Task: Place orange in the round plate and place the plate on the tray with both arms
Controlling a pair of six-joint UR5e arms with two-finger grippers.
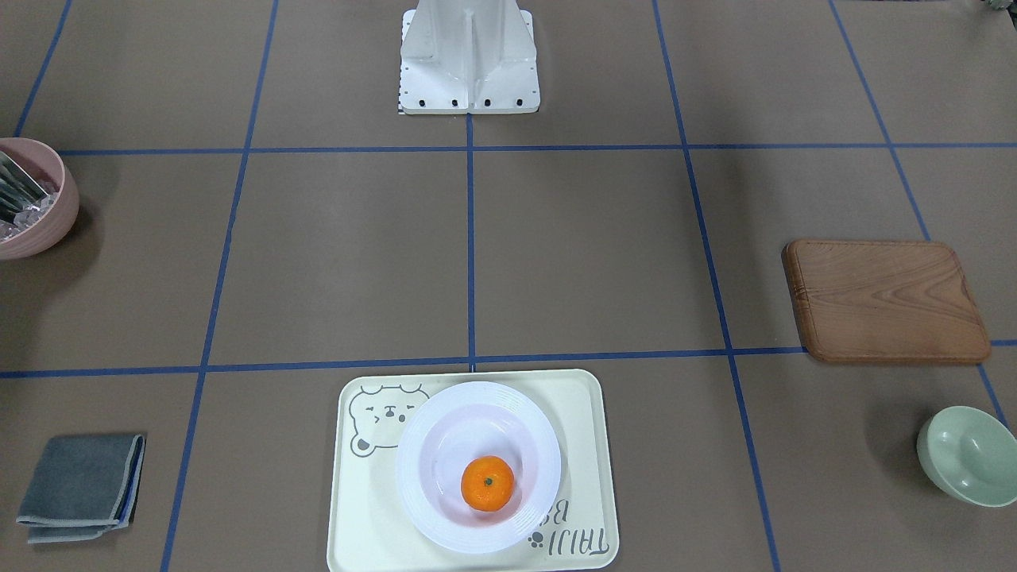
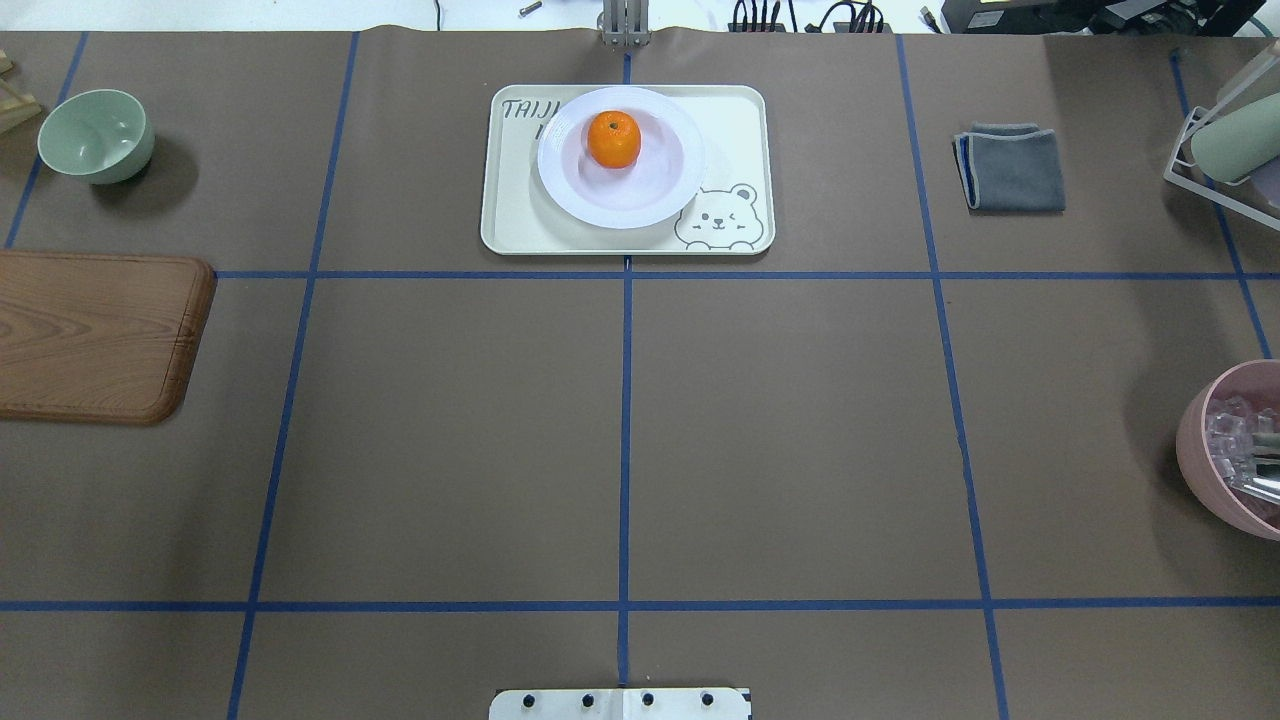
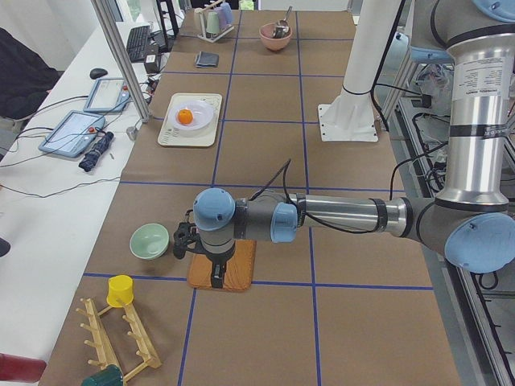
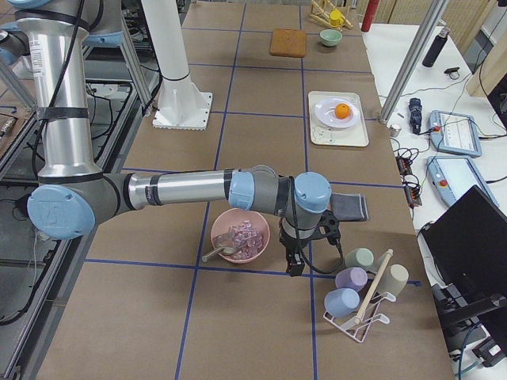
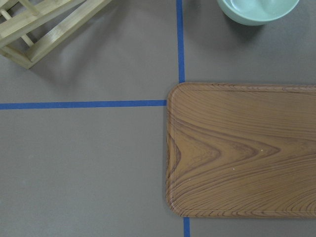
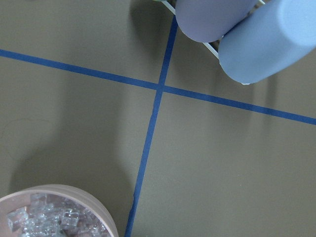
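The orange (image 1: pixel 487 482) lies in the round white plate (image 1: pixel 411 470), and the plate sits on the cream bear tray (image 1: pixel 580 413) at the table's far middle, opposite the robot base. Neither arm is near it. In the exterior left view my left gripper (image 3: pixel 216 277) hangs over the wooden board (image 3: pixel 237 275) at the table's left end. The exterior right view shows my right gripper (image 4: pixel 295 265) between the pink bowl (image 4: pixel 240 235) and the cup rack (image 4: pixel 364 289). Open or shut, I cannot tell for either. No fingers show in the wrist views.
A pale green bowl (image 1: pixel 969 455) stands near the wooden board (image 1: pixel 886 302). The pink bowl (image 1: pixel 32 199) holds ice and a scoop. A folded grey cloth (image 1: pixel 79 486) lies on the tray's right-arm side. The white robot base (image 1: pixel 469 59) stands at the table's near edge.
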